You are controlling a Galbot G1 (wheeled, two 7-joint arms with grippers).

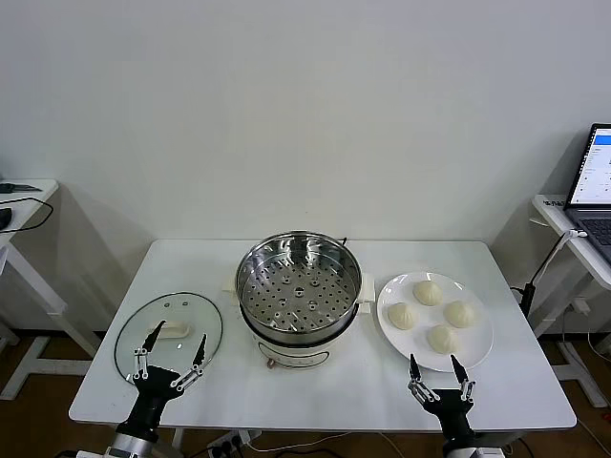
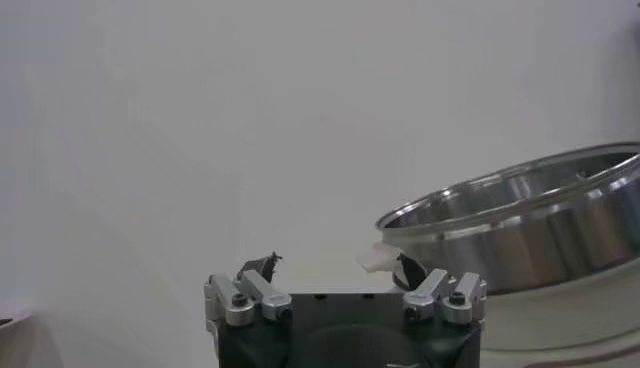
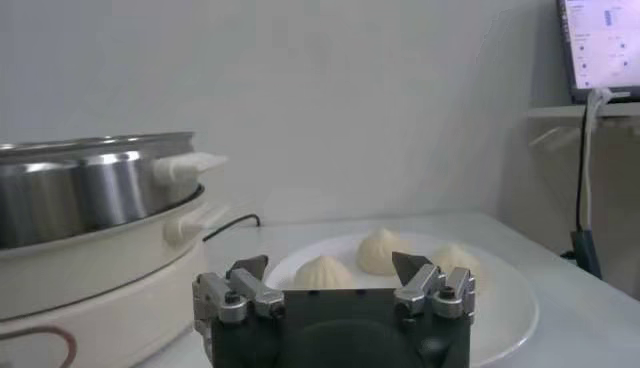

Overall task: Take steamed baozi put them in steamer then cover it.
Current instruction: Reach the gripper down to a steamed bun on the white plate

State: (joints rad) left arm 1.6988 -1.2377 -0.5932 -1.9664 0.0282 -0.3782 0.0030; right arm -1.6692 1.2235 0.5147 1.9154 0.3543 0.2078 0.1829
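My right pincer (image 1: 439, 371) hangs open and empty at lower right, just short of the plate (image 1: 477, 345); my left pincer (image 1: 172, 354), equally open and empty, sits over the glass lid (image 1: 134, 329) at lower left. I judge the four soft, pleated buns (image 1: 428, 293) may dent or roll if pinched off-centre. The steamer (image 1: 298, 284) stands uncovered and empty at table (image 1: 363, 391) centre.

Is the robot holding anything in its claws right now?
No. The left gripper and right gripper are both open and empty, near the table's front edge.
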